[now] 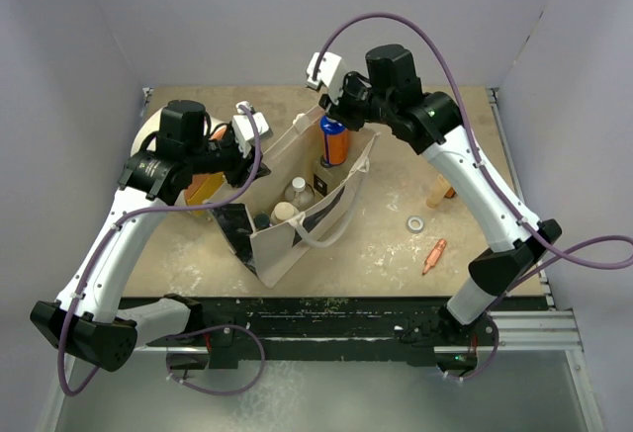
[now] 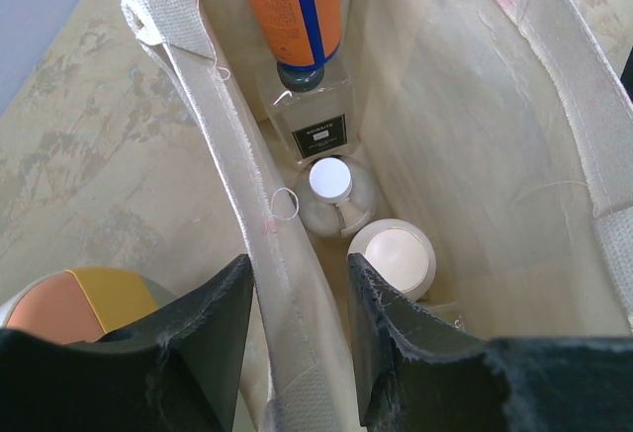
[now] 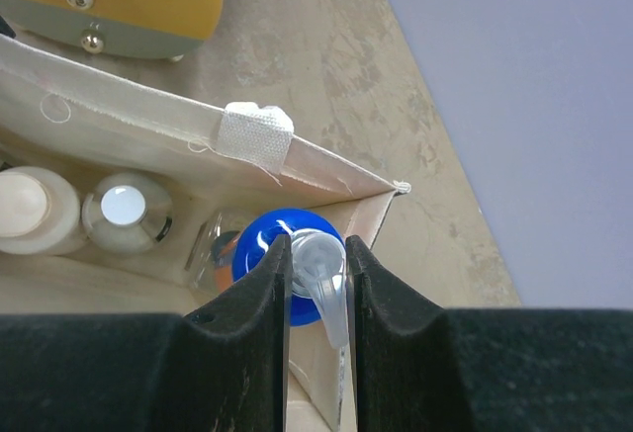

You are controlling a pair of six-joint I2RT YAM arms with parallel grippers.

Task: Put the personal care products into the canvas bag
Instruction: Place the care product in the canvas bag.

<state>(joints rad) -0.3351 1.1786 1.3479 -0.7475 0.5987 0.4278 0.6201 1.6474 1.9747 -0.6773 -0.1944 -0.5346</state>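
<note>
Cream canvas is filling the gap between the fingers of the left gripper [image 2: 299, 294], which are straddling the left wall of the canvas bag [image 1: 282, 249], probably to keep its mouth from sagging. Whether they are truly pinching it I cannot tell. Meanwhile the right gripper [image 3: 316, 254] is pinching the clear nozzle of the orange bottle [image 1: 334, 143]. It is hanging the bottle upright in the bag's far corner, seemingly so it can settle beside the square clear bottle [image 2: 318, 126], the round bottle [image 2: 331, 195] and the tan-capped bottle [image 2: 393, 257]. Outside the bag, a beige tapered bottle [image 1: 438, 192] is standing near the right edge of the table [image 1: 376, 254].
</note>
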